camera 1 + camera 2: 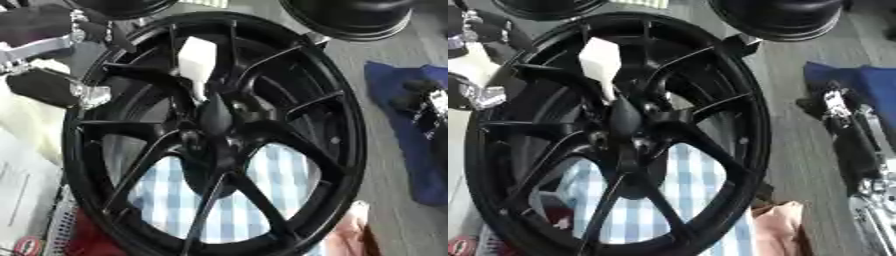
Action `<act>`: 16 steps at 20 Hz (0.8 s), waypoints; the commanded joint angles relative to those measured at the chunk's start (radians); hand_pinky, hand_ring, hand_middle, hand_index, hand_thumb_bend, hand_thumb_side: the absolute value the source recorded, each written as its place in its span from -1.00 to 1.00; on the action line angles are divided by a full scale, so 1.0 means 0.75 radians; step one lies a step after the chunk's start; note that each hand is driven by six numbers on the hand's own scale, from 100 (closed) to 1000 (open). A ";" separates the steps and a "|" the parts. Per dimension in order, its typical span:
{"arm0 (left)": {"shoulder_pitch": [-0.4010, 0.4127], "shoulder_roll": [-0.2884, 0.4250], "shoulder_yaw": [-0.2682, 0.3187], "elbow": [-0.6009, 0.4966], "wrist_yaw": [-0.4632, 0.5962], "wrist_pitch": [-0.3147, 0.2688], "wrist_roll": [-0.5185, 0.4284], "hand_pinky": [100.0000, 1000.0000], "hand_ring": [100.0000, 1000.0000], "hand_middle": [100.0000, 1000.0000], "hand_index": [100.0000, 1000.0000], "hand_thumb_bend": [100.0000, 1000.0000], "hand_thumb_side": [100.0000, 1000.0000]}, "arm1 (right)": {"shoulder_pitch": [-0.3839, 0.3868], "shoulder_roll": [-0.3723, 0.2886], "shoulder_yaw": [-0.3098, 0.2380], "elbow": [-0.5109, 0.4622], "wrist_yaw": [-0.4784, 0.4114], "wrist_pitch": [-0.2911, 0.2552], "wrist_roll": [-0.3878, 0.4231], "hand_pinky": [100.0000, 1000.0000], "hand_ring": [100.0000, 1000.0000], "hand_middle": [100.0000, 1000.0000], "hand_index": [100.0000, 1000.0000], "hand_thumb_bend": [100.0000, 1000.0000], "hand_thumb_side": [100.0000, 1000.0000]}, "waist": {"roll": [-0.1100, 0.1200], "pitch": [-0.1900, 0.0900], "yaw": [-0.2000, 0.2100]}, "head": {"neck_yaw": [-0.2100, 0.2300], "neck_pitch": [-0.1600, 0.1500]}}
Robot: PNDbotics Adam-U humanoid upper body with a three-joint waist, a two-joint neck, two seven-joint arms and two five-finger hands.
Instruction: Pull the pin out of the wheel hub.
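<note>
A black multi-spoke wheel hub (262,65) stands tilted and fills the middle of both views. A white pin (198,60) with a broad blocky head sticks out above the hub's centre, its thin shaft running down toward the centre boss (214,117). My left hand (48,87), black with silver joints, is at the wheel's upper left edge, fingers and thumb held apart, open toward the wheel. My right hand (839,107) hangs off to the right over a blue cloth, well clear of wheel and pin. Neither hand touches the pin.
Two more black wheels (350,17) lie at the far edge. A blue cloth (411,150) lies on the grey surface at right. Blue-and-white checked fabric (271,175) shows through the spokes. White material (26,120) sits left, pink cloth (780,230) at lower right.
</note>
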 commanded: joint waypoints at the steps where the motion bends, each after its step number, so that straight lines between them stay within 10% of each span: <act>1: -0.069 -0.020 -0.004 0.054 0.015 -0.024 -0.067 0.50 0.53 0.53 0.71 -0.71 0.39 | -0.001 -0.027 -0.005 -0.024 0.005 0.007 -0.003 0.70 0.42 -0.04 0.41 -1.00 0.32 | 0.009 -0.040 0.006 | -0.007 0.008; 16: -0.306 -0.234 -0.003 0.223 0.168 0.067 -0.383 0.61 0.64 0.65 0.81 -0.52 0.11 | -0.009 -0.010 0.002 -0.006 -0.009 0.024 -0.005 0.70 0.40 -0.05 0.41 -1.00 0.39 | 0.024 -0.032 -0.005 | -0.001 0.003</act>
